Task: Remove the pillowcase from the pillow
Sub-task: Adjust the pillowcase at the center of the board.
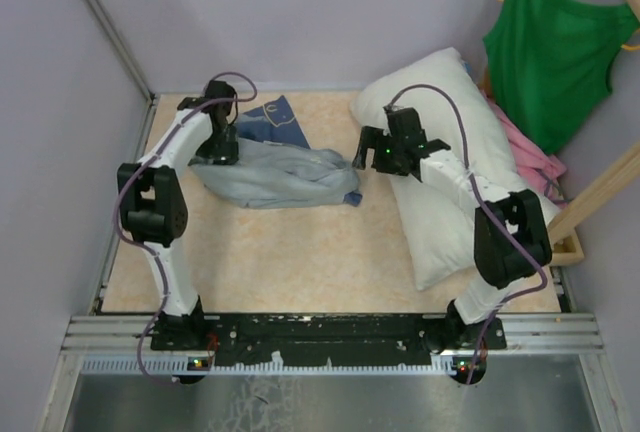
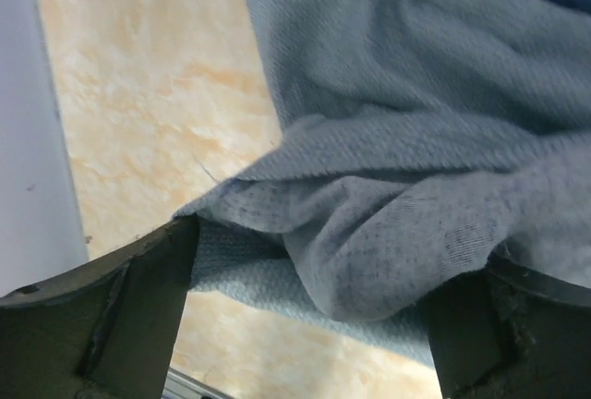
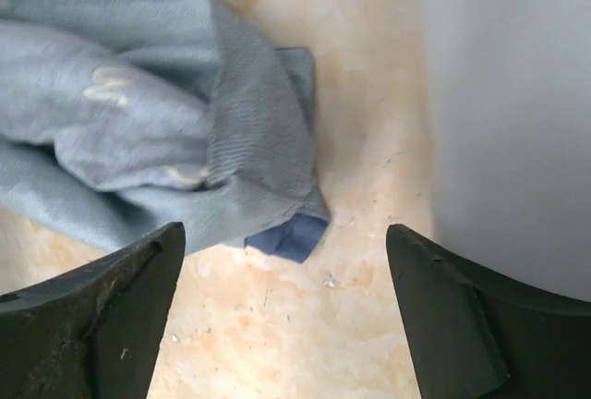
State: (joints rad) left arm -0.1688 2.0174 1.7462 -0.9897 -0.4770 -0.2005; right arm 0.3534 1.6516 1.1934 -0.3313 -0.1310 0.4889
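Note:
The pillowcase (image 1: 275, 172) lies crumpled on the table, left of centre, pale grey-blue with a darker blue flap at its far edge. It is off the white pillow (image 1: 450, 182), which lies at the right under my right arm. My left gripper (image 1: 217, 149) is at the cloth's left end, open; in the left wrist view a fold of the pillowcase (image 2: 397, 187) hangs loosely between the spread jaws of that gripper (image 2: 305, 325). My right gripper (image 1: 362, 155) is open just right of the cloth's corner. The right wrist view shows the pillowcase (image 3: 138, 131), the pillow (image 3: 517, 94) and bare table between the jaws (image 3: 286, 316).
A green tank top (image 1: 555, 47) hangs on a hanger at the back right, with a pink garment (image 1: 535, 157) below it beside a wooden rack (image 1: 600, 192). Grey walls close in the table (image 1: 290, 252) at the left and back.

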